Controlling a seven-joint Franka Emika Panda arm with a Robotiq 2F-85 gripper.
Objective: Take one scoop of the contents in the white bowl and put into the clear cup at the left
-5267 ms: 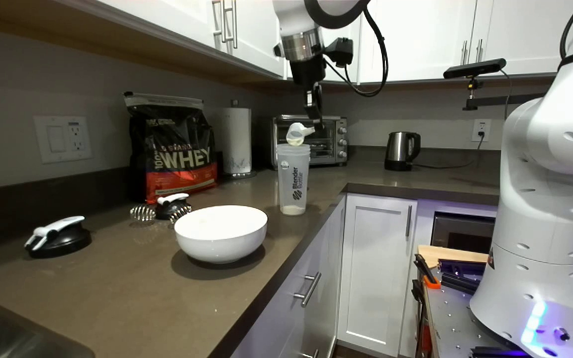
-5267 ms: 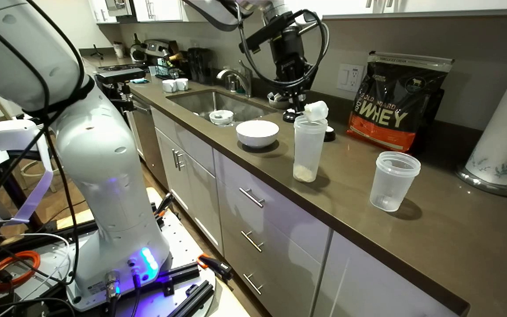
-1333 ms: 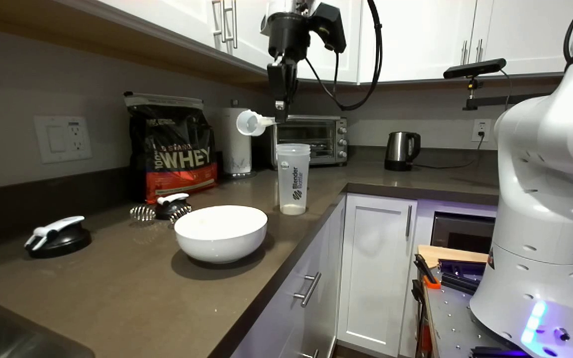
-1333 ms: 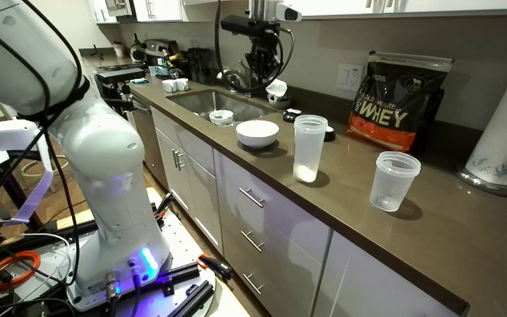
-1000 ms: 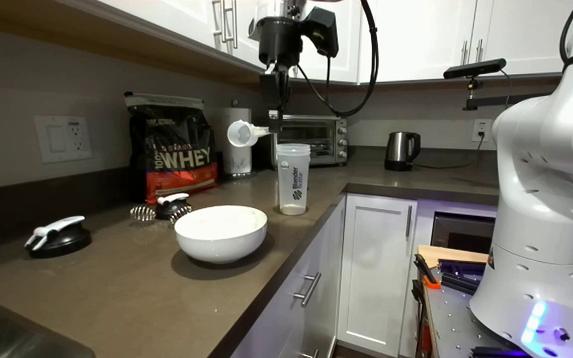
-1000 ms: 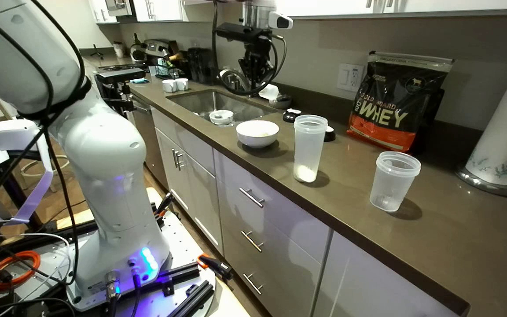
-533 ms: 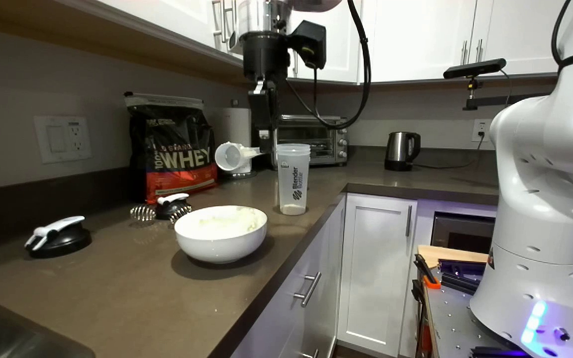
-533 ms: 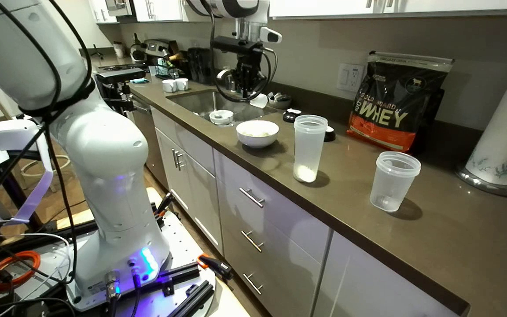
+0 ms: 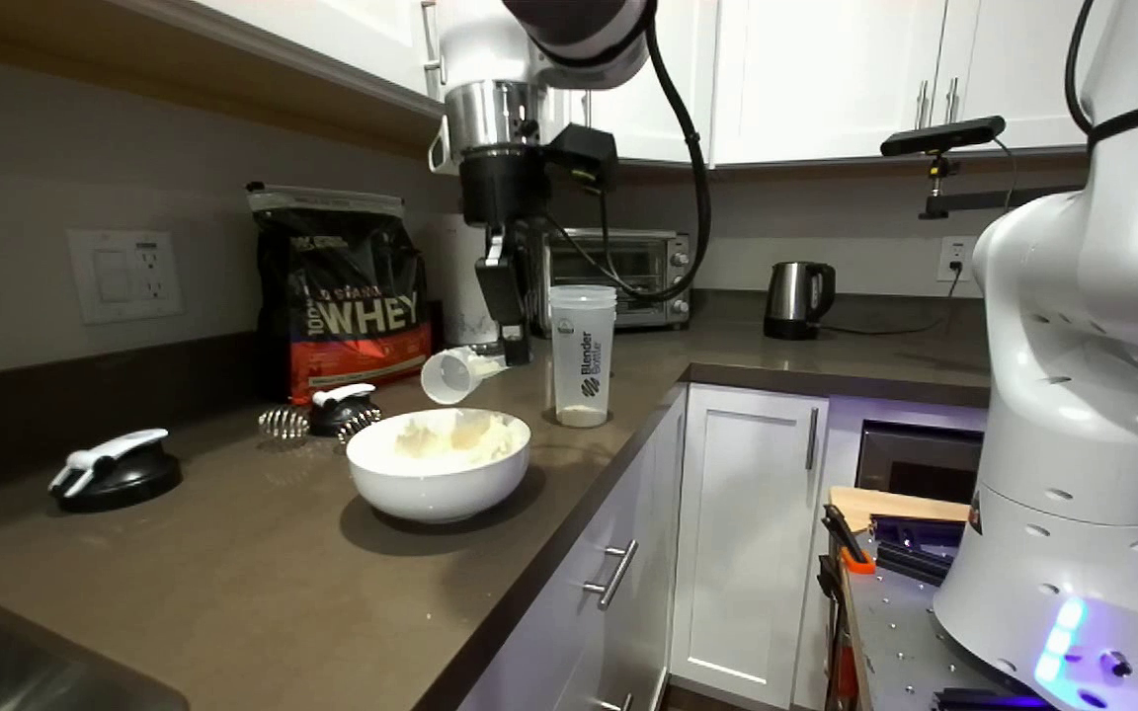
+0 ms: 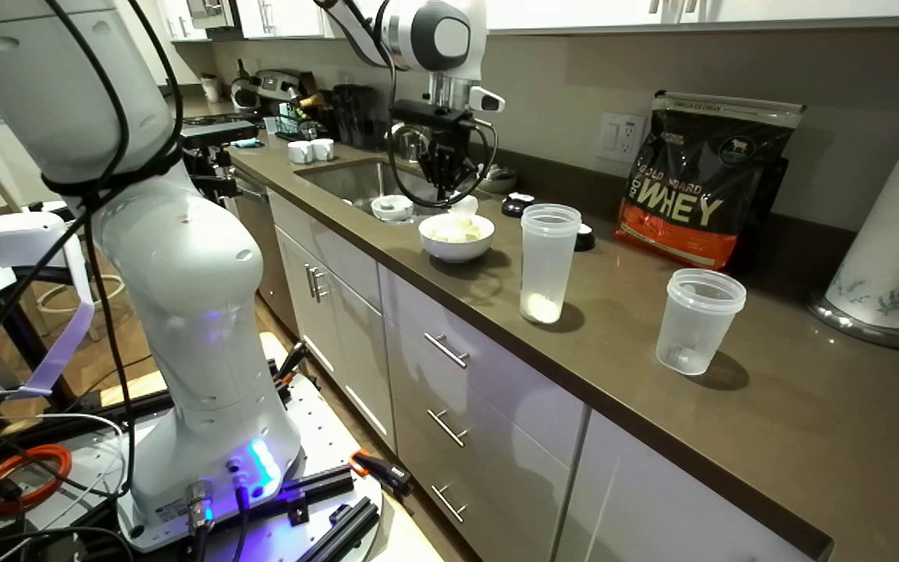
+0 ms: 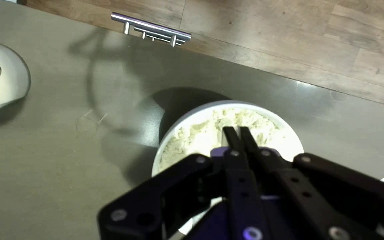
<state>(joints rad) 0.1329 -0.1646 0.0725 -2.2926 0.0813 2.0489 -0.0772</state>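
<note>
The white bowl (image 9: 439, 489) stands on the counter and also shows in an exterior view (image 10: 456, 251) and the wrist view (image 11: 157, 158). The contents (image 9: 460, 439), a cream powder, lie mounded in it. My gripper (image 9: 517, 348) is shut on the handle of a white scoop (image 9: 448, 377) and holds it just above the bowl's far rim, mouth sideways. In the wrist view my fingertips (image 11: 237, 130) lie over the powder and hide most of the scoop. The clear cup (image 9: 584, 346) stands upright beside the bowl, whitish powder at its bottom; it also shows in an exterior view (image 10: 547, 261).
A second see-through cup (image 10: 699, 320) stands farther along the counter. A powder bag (image 9: 357, 296), paper-towel roll (image 9: 465, 281) and toaster oven (image 9: 618, 281) stand behind. Black lids (image 9: 124, 474) and wire whisk balls (image 9: 283, 424) lie nearby. A sink (image 10: 375, 179) is beyond the bowl.
The scoop was over the clear cup's mouth about five seconds ago. My gripper has since carried it to the bowl and lowered it close above the powder. The bowl and cup have not moved.
</note>
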